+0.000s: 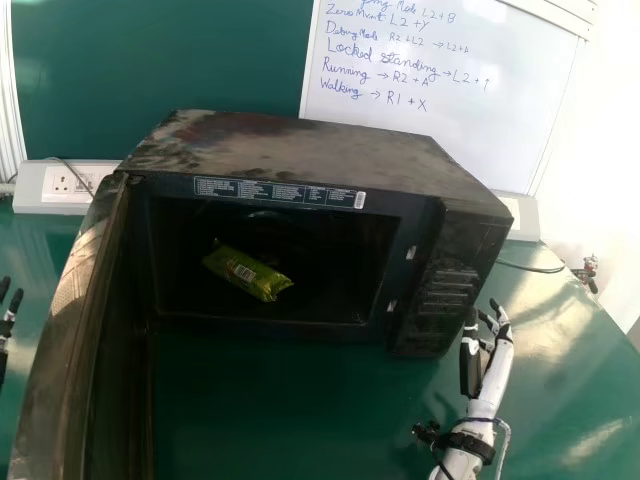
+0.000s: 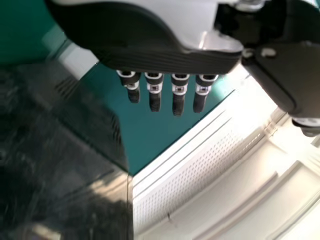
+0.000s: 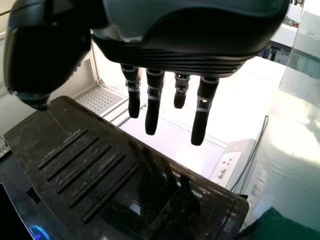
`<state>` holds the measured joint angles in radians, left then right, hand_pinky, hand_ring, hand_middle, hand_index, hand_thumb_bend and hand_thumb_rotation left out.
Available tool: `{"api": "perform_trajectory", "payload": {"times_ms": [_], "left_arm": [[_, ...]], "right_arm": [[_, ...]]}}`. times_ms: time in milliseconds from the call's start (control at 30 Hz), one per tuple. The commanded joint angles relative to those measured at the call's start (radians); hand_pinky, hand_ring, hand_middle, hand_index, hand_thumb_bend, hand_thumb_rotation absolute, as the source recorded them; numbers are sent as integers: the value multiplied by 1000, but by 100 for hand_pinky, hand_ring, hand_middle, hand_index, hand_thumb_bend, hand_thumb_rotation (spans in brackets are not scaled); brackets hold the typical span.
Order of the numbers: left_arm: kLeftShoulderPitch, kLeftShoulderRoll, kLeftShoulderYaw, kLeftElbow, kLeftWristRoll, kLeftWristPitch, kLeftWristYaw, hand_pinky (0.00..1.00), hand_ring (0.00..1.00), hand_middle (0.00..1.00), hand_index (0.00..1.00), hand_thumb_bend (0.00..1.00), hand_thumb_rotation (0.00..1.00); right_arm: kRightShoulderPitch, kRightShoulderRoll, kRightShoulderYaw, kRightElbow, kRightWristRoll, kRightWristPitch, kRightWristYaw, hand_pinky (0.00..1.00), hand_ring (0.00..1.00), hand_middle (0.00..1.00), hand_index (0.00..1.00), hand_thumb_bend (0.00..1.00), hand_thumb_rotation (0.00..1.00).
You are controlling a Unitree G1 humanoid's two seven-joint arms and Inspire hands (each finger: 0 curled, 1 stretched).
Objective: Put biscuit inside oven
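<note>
A green biscuit packet (image 1: pixel 247 273) lies inside the black oven (image 1: pixel 300 152), on the left part of its floor. The oven door (image 1: pixel 80 330) stands open on the left. Just right of the oven's control panel is my right hand (image 1: pixel 494 350), its fingers straight and holding nothing; the right wrist view has the hand (image 3: pixel 172 55) beside the panel (image 3: pixel 95 175). My left hand (image 1: pixel 7 318) is at the left edge, outside the open door. In the left wrist view that hand (image 2: pixel 160 60) has its fingers extended, with nothing in them.
The oven stands on a green table (image 1: pixel 290 410). Behind it are a whiteboard (image 1: pixel 430 100) with writing and a socket box (image 1: pixel 62 187) at the left. A black cable (image 1: pixel 530 267) lies on the table to the right of the oven.
</note>
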<state>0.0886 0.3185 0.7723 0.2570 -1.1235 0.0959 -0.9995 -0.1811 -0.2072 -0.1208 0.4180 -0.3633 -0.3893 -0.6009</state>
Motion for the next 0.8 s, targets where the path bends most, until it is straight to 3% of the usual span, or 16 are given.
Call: {"api": "perform_trajectory", "payload": {"times_ms": [0,33,67,100,133,233,300,333,467,600,633,767], "left_arm": [[12,12,9,-9,-19,36,-46,100,88,91,97,14,100],[15,16,6,-18,-18,49,-56,51,78,82,89,8,100],[18,20,2,-29,-12,56,-69,26,67,75,81,4,100],[19,24,-4,-39,-5,60,-90,11,54,65,72,2,100],[19,30,-11,-48,-2,71,-110,5,43,55,61,1,99],[3,37,-26,-37,11,80,-174,1,28,41,44,0,97],[1,34,-33,-40,18,82,-197,0,29,42,48,0,94],[2,28,-39,-50,17,88,-204,0,28,42,49,0,92],[2,19,-53,-60,18,99,-221,0,27,40,43,0,90],[-7,9,-76,-45,20,108,-270,0,34,47,47,0,88],[-10,10,-85,-45,24,110,-285,0,34,48,49,0,87],[-3,4,-114,-82,44,111,-287,0,29,41,37,0,78]], "right_arm": [[25,15,-2,15,12,5,-1,58,69,78,91,86,100],[25,14,-3,15,16,3,2,59,70,78,91,86,100],[25,14,-3,16,18,3,4,60,70,79,91,86,100],[25,14,-3,14,17,10,6,60,71,79,91,86,100],[25,14,-2,13,16,16,6,59,70,77,92,86,100],[25,14,-3,8,21,28,15,56,67,76,92,86,100],[27,13,-6,3,34,39,29,54,65,75,93,86,100],[29,13,-9,-4,45,47,39,58,69,77,93,86,100],[32,15,-16,-16,69,62,61,66,77,82,94,81,100],[25,19,-32,-13,116,73,97,54,65,74,94,80,100],[24,20,-37,-14,132,78,109,55,66,76,94,80,100],[20,20,-53,-17,175,86,145,68,77,86,95,80,100]]}}
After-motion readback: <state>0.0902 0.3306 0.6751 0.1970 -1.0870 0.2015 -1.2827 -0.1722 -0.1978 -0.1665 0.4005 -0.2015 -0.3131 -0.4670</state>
